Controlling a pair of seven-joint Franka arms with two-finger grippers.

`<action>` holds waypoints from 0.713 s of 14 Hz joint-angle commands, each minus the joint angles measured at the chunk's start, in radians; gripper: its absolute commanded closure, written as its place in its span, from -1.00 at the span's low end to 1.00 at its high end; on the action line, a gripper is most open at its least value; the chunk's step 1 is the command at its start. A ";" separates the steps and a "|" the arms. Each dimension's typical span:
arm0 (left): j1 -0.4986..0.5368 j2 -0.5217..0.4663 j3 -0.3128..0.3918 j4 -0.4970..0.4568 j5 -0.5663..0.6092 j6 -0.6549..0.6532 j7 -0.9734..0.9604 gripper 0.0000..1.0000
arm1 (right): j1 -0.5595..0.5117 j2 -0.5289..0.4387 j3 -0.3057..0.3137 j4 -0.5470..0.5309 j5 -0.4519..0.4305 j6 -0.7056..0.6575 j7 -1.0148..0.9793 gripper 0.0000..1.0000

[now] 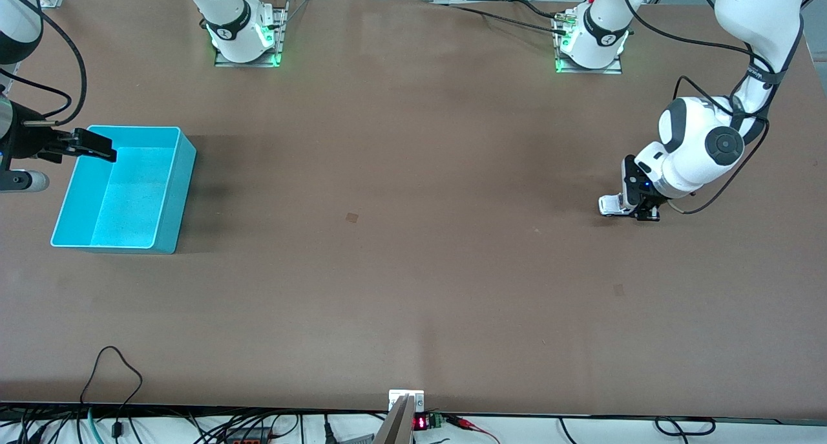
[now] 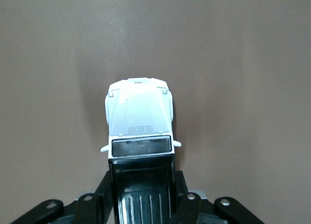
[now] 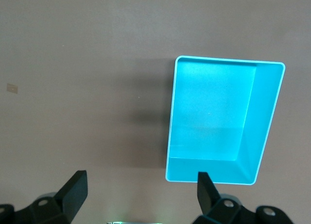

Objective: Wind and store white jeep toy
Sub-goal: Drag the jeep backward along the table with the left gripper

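The white jeep toy (image 1: 610, 204) (image 2: 140, 117) is low at the table surface toward the left arm's end, its white hood sticking out past the fingers. My left gripper (image 1: 636, 209) (image 2: 142, 185) is shut on the jeep's black-roofed rear part, with a black finger (image 2: 103, 191) pressed against each side. The cyan bin (image 1: 183, 185) (image 3: 265, 112) stands empty toward the right arm's end of the table. My right gripper (image 1: 97, 146) (image 3: 141, 178) hangs open over the bin's rim with nothing between its fingers.
Both arm bases (image 1: 245, 37) (image 1: 591, 43) stand along the table's edge farthest from the front camera. Cables (image 1: 116, 373) and a small fixture (image 1: 406, 405) lie at the edge nearest the front camera. A small pale mark (image 1: 352, 217) shows mid-table.
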 commanded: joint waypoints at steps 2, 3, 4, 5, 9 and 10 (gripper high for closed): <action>0.044 0.042 -0.005 -0.020 0.013 0.029 0.027 0.99 | 0.001 -0.022 0.003 -0.018 -0.005 -0.005 -0.012 -1.00; 0.053 0.043 -0.005 -0.019 0.013 0.028 0.046 0.99 | 0.001 -0.022 0.003 -0.018 -0.005 -0.005 -0.012 -1.00; 0.062 0.045 -0.003 -0.019 0.013 0.028 0.055 0.99 | 0.001 -0.022 0.003 -0.018 -0.005 -0.005 -0.012 -1.00; 0.073 0.044 0.001 -0.019 0.013 0.028 0.061 0.99 | 0.001 -0.022 0.003 -0.018 -0.005 -0.005 -0.012 -1.00; 0.098 0.053 0.006 -0.019 0.013 0.029 0.079 0.99 | 0.001 -0.022 0.003 -0.018 -0.005 -0.005 -0.012 -1.00; 0.114 0.056 0.008 -0.019 0.013 0.029 0.086 0.99 | 0.002 -0.022 0.003 -0.018 -0.005 -0.005 -0.010 -1.00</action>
